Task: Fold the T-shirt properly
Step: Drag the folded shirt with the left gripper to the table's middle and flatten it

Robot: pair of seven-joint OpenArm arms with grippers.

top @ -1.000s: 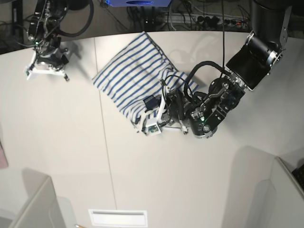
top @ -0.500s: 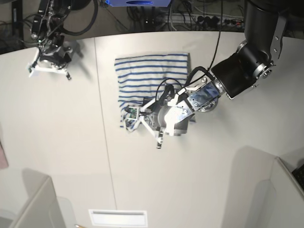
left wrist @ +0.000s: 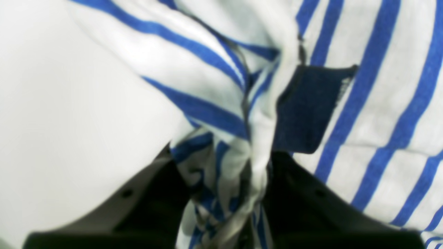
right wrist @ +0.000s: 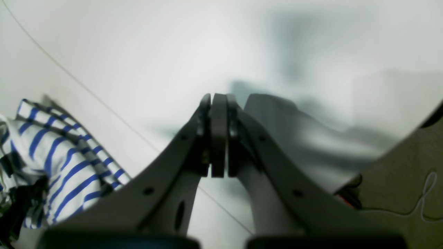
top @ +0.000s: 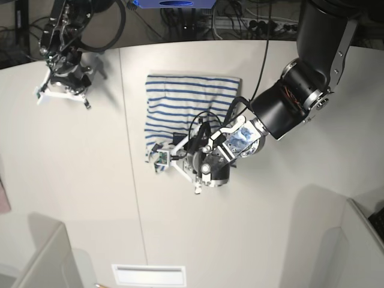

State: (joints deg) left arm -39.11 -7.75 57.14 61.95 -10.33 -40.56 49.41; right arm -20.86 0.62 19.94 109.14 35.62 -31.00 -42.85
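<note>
Where it lies folded into a rough rectangle near the middle of the white bench (top: pixel 72 180), the T-shirt (top: pixel 192 99) has its near corner bunched up and pinched in the left pincer (top: pixel 167 157), a dark label (left wrist: pixel 308 110) showing just beside the gathered cloth. Well apart at the far edge, the right pincer (top: pixel 63 90) hangs over bare bench, pressed together on nothing.
</note>
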